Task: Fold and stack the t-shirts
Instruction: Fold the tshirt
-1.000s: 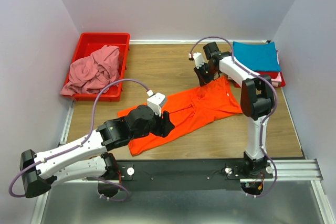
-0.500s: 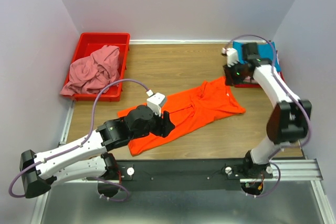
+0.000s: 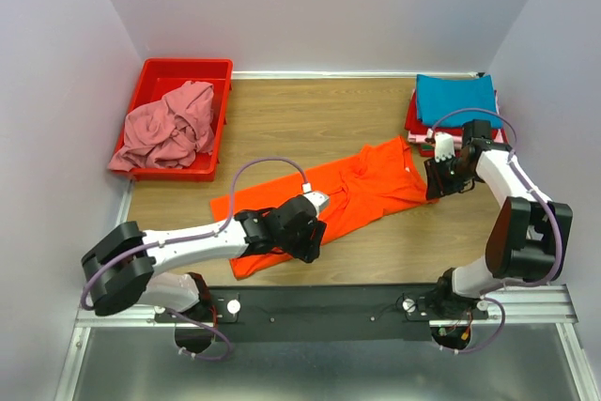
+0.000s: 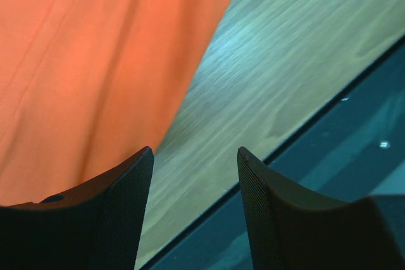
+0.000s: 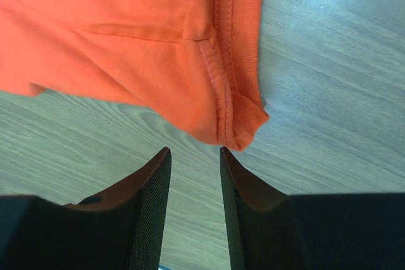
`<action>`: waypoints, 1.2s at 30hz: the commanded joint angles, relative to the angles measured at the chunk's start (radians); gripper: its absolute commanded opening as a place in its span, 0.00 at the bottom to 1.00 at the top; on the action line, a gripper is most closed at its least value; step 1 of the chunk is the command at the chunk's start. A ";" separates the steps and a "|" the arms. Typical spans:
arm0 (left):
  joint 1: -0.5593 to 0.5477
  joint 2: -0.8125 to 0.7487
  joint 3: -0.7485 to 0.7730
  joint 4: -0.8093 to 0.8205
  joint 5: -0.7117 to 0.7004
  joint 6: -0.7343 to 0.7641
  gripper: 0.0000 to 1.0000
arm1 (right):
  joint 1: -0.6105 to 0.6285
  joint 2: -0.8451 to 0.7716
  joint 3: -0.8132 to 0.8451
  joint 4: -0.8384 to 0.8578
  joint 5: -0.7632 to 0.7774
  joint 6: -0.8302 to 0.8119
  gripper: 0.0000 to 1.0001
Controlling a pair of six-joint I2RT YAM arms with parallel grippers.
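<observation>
The orange shirt lies slantwise and rumpled on the desk, one end toward the robot's left, the other toward its right. The left gripper hovers at the shirt's near edge, its jaws well apart and empty. One finger is over cloth and the other over bare wood. The right gripper sits just off the shirt's right corner, where the thick hem doubles over. Its jaws are a little apart and hold nothing.

The likeliest fault is a poor grasp. The left gripper straddles the very edge, so closing there may catch only a sliver of cloth or none. The corner by the right gripper is bunched, and a pinch could take one layer and leave the rest. If one side holds and the other slips, the shirt would twist instead of spreading flat. The left arm's cable loops over the shirt and could drag it.

Beyond the shirt's right end sits the stack, teal on top. Far off its left end a red bin holds a crumpled pink shirt. The desk is smooth pale wood, enclosed by plain light walls, with a black rail nearer than the shirt.
</observation>
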 commanded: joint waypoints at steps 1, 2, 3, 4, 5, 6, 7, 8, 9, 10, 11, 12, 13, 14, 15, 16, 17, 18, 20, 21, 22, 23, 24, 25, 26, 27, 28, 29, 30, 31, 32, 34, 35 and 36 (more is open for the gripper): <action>-0.012 0.062 0.056 -0.046 -0.058 0.024 0.64 | -0.021 0.041 0.021 0.001 -0.045 -0.021 0.45; -0.015 0.092 0.064 -0.054 -0.073 0.027 0.64 | -0.026 0.047 0.024 0.001 -0.046 -0.025 0.45; -0.016 0.106 0.066 -0.057 -0.078 0.029 0.64 | -0.026 0.051 0.025 0.001 -0.046 -0.025 0.45; -0.018 0.120 0.069 -0.060 -0.084 0.030 0.64 | -0.027 0.056 0.025 0.001 -0.046 -0.028 0.45; -0.019 0.146 0.070 -0.062 -0.087 0.032 0.64 | -0.029 0.068 0.025 0.001 -0.046 -0.032 0.45; -0.021 0.157 0.073 -0.065 -0.087 0.035 0.64 | -0.029 0.074 0.025 0.001 -0.048 -0.036 0.45; -0.024 0.166 0.075 -0.065 -0.086 0.036 0.64 | -0.029 0.082 0.027 0.001 -0.050 -0.038 0.45; -0.025 0.180 0.075 -0.066 -0.089 0.036 0.64 | -0.031 0.091 0.027 0.003 -0.054 -0.039 0.45; -0.025 0.186 0.076 -0.068 -0.092 0.036 0.64 | -0.031 0.097 0.028 0.004 -0.056 -0.041 0.44; -0.025 0.195 0.076 -0.069 -0.099 0.036 0.64 | -0.031 0.104 0.030 0.003 -0.057 -0.042 0.44; -0.027 0.201 0.079 -0.075 -0.106 0.035 0.64 | -0.031 0.113 0.032 0.006 -0.056 -0.045 0.43; -0.027 0.207 0.081 -0.080 -0.112 0.033 0.64 | -0.032 0.117 0.033 0.007 -0.056 -0.048 0.42; -0.027 0.218 0.082 -0.083 -0.122 0.032 0.63 | -0.032 0.120 0.038 0.009 -0.054 -0.050 0.41; -0.027 0.223 0.087 -0.092 -0.129 0.029 0.60 | -0.032 0.125 0.041 0.011 -0.047 -0.052 0.41; -0.027 0.229 0.089 -0.094 -0.133 0.026 0.59 | -0.034 0.130 0.044 0.012 -0.040 -0.055 0.39; -0.027 0.233 0.090 -0.095 -0.139 0.026 0.57 | -0.035 0.131 0.045 0.015 -0.034 -0.056 0.38; -0.025 0.241 0.092 -0.098 -0.141 0.024 0.55 | -0.035 0.131 0.050 0.014 -0.024 -0.059 0.37; -0.025 0.243 0.093 -0.100 -0.144 0.023 0.53 | -0.038 0.130 0.053 0.017 -0.019 -0.062 0.35; -0.025 0.249 0.095 -0.103 -0.144 0.021 0.47 | -0.044 0.128 0.058 0.018 -0.002 -0.067 0.24; -0.027 0.250 0.093 -0.103 -0.144 0.019 0.46 | -0.049 0.127 0.059 0.020 0.001 -0.068 0.20; -0.027 0.249 0.093 -0.103 -0.142 0.019 0.42 | -0.050 0.127 0.062 0.023 0.007 -0.070 0.15; -0.025 0.249 0.093 -0.103 -0.142 0.021 0.40 | -0.054 0.125 0.064 0.024 0.009 -0.070 0.12; -0.027 0.247 0.095 -0.105 -0.141 0.021 0.38 | -0.055 0.124 0.065 0.027 0.013 -0.071 0.08; -0.025 0.246 0.095 -0.106 -0.141 0.021 0.37 | -0.058 0.119 0.065 0.038 0.018 -0.068 0.04; -0.027 0.246 0.095 -0.108 -0.141 0.022 0.36 | -0.060 0.107 0.064 0.046 0.024 -0.067 0.03; -0.027 0.246 0.095 -0.108 -0.139 0.024 0.35 | -0.066 0.101 0.065 0.050 0.029 -0.064 0.02; -0.027 0.243 0.096 -0.108 -0.136 0.024 0.32 | -0.067 0.096 0.067 0.058 0.032 -0.064 0.01; -0.027 0.241 0.095 -0.109 -0.135 0.026 0.31 | -0.069 0.087 0.070 0.060 0.036 -0.064 0.01; -0.027 0.240 0.095 -0.109 -0.133 0.026 0.31 | -0.076 0.082 0.076 0.063 0.036 -0.062 0.00; -0.027 0.238 0.095 -0.111 -0.132 0.027 0.31 | -0.078 0.082 0.079 0.061 0.035 -0.064 0.01; -0.027 0.238 0.098 -0.114 -0.132 0.029 0.31 | -0.080 0.078 0.082 0.060 0.026 -0.064 0.01; -0.027 0.232 0.098 -0.114 -0.129 0.029 0.31 | -0.080 0.070 0.082 0.055 0.007 -0.065 0.11; -0.025 0.227 0.098 -0.117 -0.129 0.029 0.31 | -0.080 0.064 0.075 0.054 -0.006 -0.070 0.21; -0.027 0.226 0.099 -0.120 -0.129 0.029 0.31 | -0.080 0.052 0.068 0.054 -0.039 -0.076 0.38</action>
